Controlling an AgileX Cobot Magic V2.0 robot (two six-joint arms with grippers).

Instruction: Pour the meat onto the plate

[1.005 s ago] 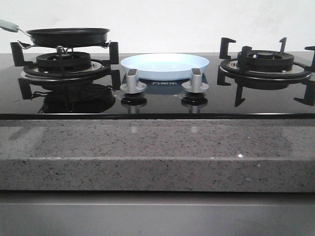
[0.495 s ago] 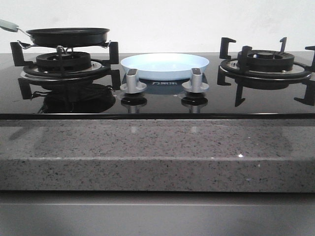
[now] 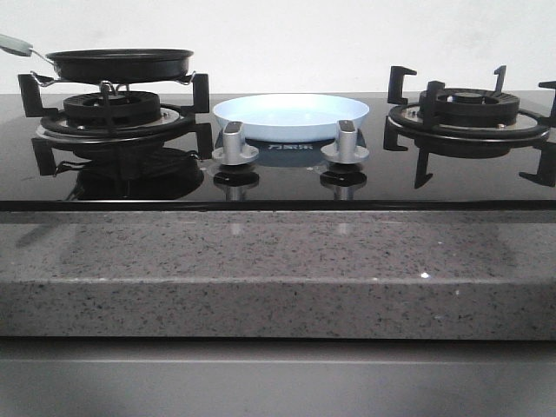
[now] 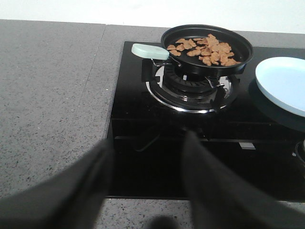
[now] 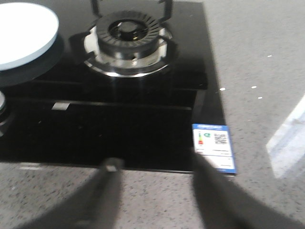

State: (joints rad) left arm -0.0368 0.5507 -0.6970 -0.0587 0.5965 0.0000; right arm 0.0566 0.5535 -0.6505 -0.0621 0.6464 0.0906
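Note:
A black frying pan point(image 3: 120, 62) point(image 4: 207, 49) rests on the left burner, its pale green handle point(image 4: 150, 51) pointing away from the plate. The meat point(image 4: 206, 49), a heap of light-brown pieces, lies inside the pan. The plate point(image 3: 291, 115) point(image 4: 283, 83) point(image 5: 21, 36), pale blue-white and bare, sits on the black glass hob between the two burners. My left gripper point(image 4: 147, 143) hangs open over the hob's front edge, well short of the pan. My right gripper point(image 5: 155, 164) is open above the counter in front of the right burner point(image 5: 127, 40). Neither gripper shows in the front view.
Two silver knobs point(image 3: 235, 144) point(image 3: 345, 143) stand in front of the plate. The right burner's black grate point(image 3: 469, 113) has nothing on it. A blue-edged energy label point(image 5: 214, 145) sticks to the hob's near right corner. Grey speckled stone counter point(image 3: 278, 269) surrounds the hob.

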